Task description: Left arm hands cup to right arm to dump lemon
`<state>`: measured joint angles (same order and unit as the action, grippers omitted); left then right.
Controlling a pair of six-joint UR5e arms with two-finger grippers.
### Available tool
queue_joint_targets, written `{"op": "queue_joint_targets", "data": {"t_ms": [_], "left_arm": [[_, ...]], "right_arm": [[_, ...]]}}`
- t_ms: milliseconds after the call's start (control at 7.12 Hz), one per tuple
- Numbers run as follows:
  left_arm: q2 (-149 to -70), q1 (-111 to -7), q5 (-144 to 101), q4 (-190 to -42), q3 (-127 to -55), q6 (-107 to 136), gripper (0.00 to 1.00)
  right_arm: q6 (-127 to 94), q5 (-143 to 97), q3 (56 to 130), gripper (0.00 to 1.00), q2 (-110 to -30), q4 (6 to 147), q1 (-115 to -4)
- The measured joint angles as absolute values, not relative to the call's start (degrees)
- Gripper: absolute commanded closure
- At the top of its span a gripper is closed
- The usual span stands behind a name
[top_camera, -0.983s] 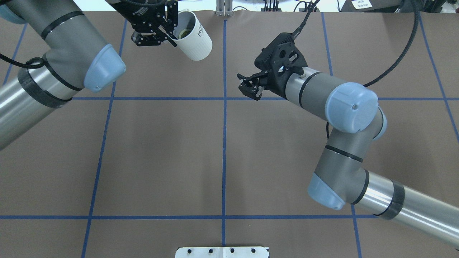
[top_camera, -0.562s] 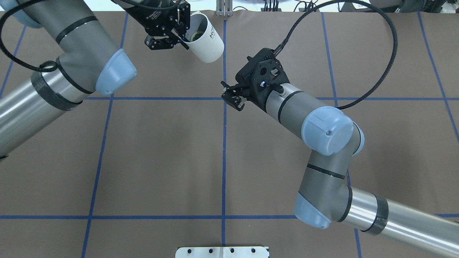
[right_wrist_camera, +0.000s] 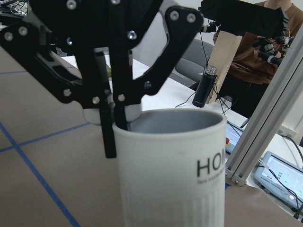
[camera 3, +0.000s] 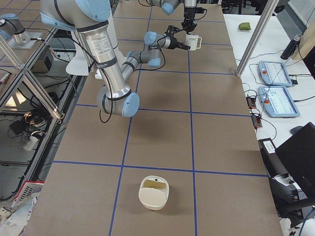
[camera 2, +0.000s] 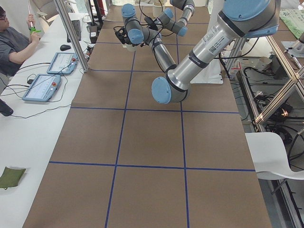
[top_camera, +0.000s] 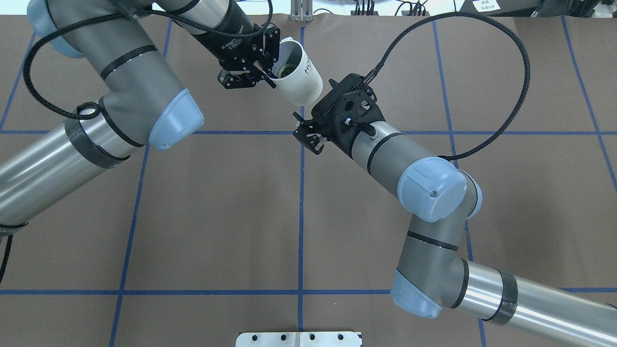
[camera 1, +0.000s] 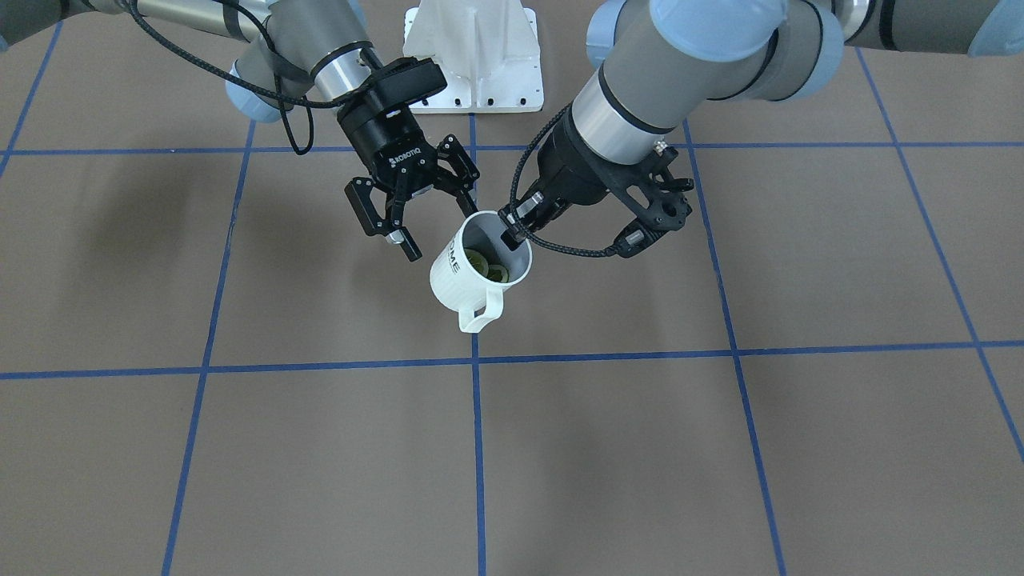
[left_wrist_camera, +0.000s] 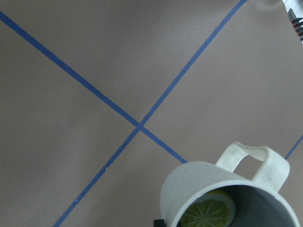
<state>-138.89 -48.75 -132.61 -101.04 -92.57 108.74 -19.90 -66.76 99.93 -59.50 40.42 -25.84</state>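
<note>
- The left claw (top_camera: pixel 270 72) is clamped on the rim of the cup (top_camera: pixel 301 79), one finger inside and one outside.
- The cup hangs tilted, clear of the tabletop (top_camera: pixel 217 202), with its handle toward the operators' edge. Lemon (camera 1: pixel 486 266) slices lie inside it.
- The right claw (top_camera: pixel 308 137) sits just beside the cup's wall, fingers apart and holding nothing.
- Toward the tabletop's right end stands a cream container (camera 3: pixel 153 192); I can't tell its contents.

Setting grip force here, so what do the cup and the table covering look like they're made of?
Cup: probably glazed ceramic, maybe plastic; cream-white, low sheen, thick rim, fine ribs on lower wall.
Table covering: matte brown paper-like sheet, no glare, crossed by blue tape lines.
</note>
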Motion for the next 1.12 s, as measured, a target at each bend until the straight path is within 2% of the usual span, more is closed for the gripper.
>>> {"op": "queue_joint_targets", "data": {"t_ms": [1124], "left_arm": [[-140.1,-47.8,-136.3,-101.1,-93.9,111.9,1.00]], "right_arm": [[-19.8,-65.1,99.8,0.03,-59.6,40.6,-25.7]]}}
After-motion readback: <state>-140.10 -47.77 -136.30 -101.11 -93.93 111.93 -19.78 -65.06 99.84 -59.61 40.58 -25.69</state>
